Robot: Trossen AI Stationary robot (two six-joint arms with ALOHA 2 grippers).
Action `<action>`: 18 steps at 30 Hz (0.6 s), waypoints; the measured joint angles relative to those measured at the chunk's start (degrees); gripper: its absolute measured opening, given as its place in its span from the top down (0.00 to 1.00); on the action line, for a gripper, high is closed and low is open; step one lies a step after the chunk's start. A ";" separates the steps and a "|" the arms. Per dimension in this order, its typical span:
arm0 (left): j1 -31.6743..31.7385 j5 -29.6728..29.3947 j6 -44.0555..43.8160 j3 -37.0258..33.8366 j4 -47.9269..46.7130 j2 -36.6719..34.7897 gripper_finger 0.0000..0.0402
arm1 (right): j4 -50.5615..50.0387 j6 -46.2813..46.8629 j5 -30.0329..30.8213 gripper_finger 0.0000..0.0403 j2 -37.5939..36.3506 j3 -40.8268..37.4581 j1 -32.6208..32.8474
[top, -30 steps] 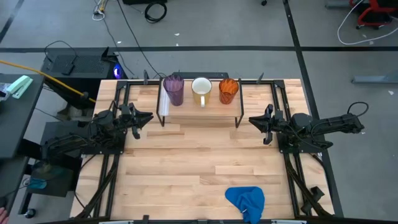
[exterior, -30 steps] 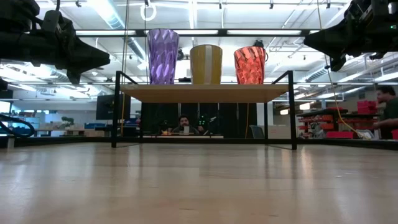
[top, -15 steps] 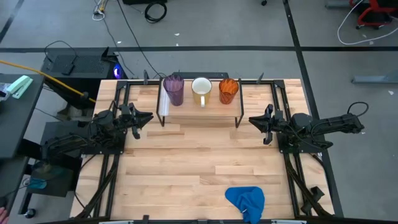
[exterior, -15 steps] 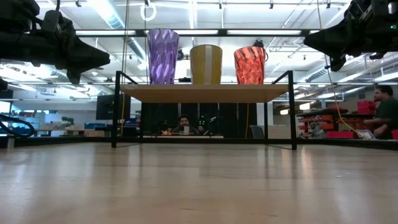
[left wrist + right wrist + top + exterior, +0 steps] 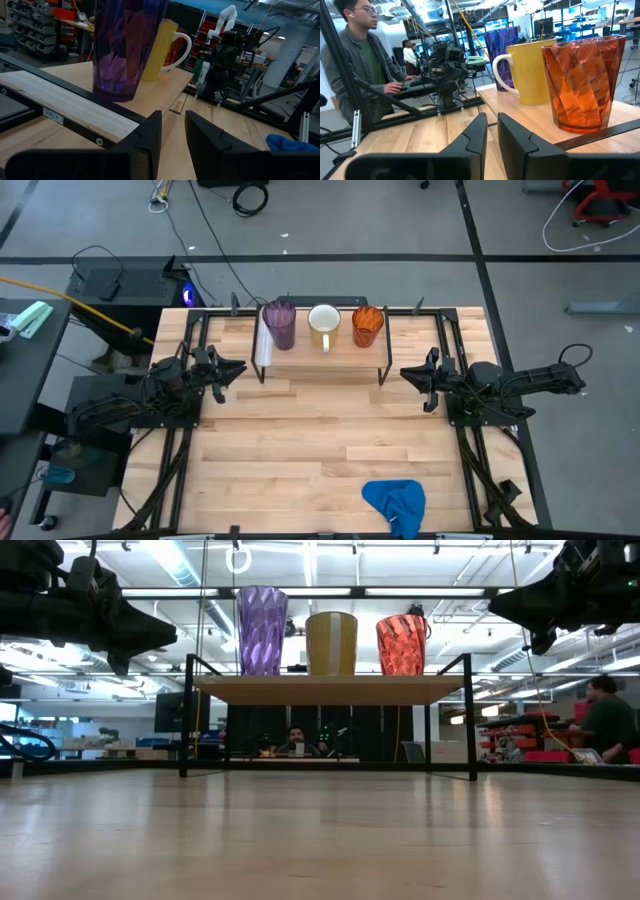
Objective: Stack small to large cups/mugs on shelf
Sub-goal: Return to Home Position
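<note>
High view: low light-wood shelf [image 5: 322,356] at table's far edge, translucent purple tumbler [image 5: 279,326], white-handled mug [image 5: 324,326], translucent orange cup [image 5: 367,326] in a row — left gripper [image 5: 236,368] and right gripper [image 5: 408,372] flanking, fingers slightly parted, empty.

A low wooden shelf [image 5: 322,356] at upper centre of the worktop [image 5: 300,450] carries, left to right, a purple tumbler [image 5: 279,324], a yellow mug [image 5: 324,326] and an orange cup [image 5: 367,326]. A blue cloth [image 5: 396,502] lies on the worktop's lower right.

A crumpled blue cloth [image 5: 395,504] lies near the front edge of the light butcher-block wooden tabletop [image 5: 300,450]. A person in a grey jacket [image 5: 362,65], apparently seated, occupies the room beyond.
</note>
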 joint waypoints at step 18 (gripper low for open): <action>-0.01 -0.01 -0.01 0.00 0.01 -0.01 0.77 | 0.00 0.00 0.00 0.87 -0.01 0.01 -0.01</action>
